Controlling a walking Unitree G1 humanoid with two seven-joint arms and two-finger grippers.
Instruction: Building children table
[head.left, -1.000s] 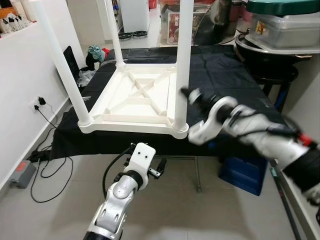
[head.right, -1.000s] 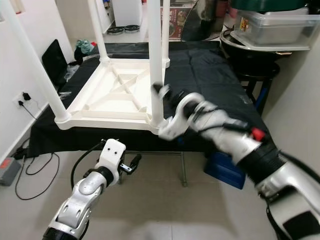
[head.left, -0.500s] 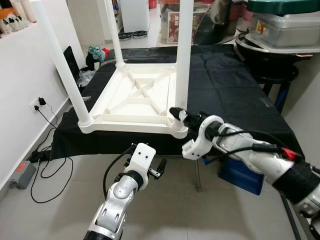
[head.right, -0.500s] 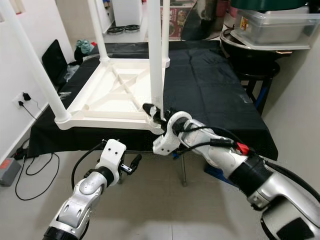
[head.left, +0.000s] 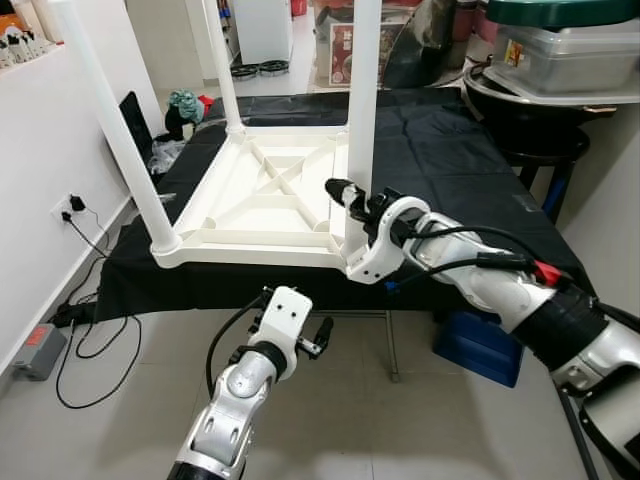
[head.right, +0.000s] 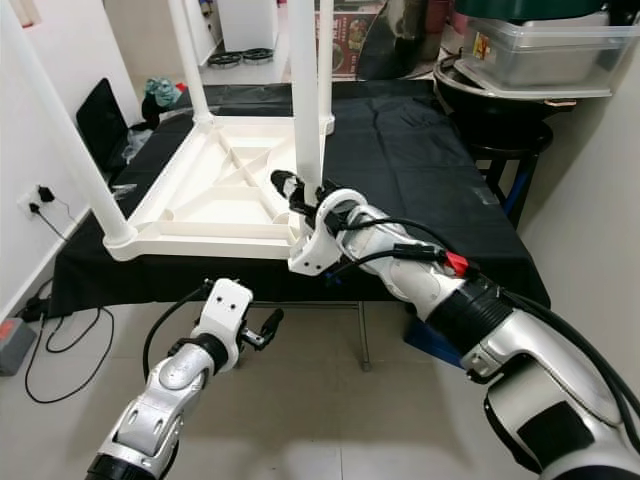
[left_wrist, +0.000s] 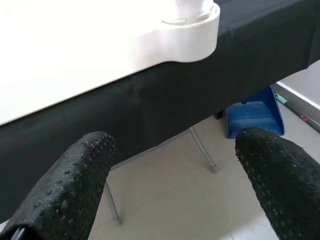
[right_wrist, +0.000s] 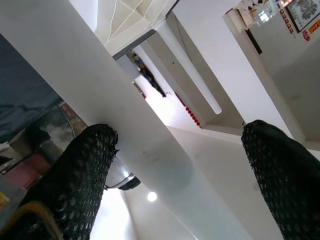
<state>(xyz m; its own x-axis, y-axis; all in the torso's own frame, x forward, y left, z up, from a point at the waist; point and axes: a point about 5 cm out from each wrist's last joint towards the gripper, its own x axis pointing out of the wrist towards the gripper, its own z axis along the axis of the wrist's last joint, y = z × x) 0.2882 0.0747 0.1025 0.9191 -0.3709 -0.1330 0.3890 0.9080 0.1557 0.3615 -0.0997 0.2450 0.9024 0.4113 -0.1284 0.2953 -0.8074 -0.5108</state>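
Note:
The white children's table (head.left: 270, 200) lies upside down on a black-covered work table (head.left: 450, 150), its legs pointing up. My right gripper (head.left: 345, 195) is at the base of the near-right leg (head.left: 363, 110). It is open, one finger on each side of the leg. In the right wrist view the leg (right_wrist: 100, 100) runs between the two black fingers (right_wrist: 80, 170). My left gripper (head.left: 322, 335) hangs open below the work table's front edge, holding nothing. The left wrist view shows the table's corner (left_wrist: 190, 30) and the black cloth.
A blue dustpan (head.left: 480, 345) stands on the floor under the work table's right side. Stacked pans and a plastic box (head.left: 560, 60) fill a rack at the right. On the left wall, a socket with cables (head.left: 75, 205) sits above a grey power strip (head.left: 35, 345).
My right gripper has swung left from beside the table's corner and now straddles the base of the near-right leg. The left arm has not moved.

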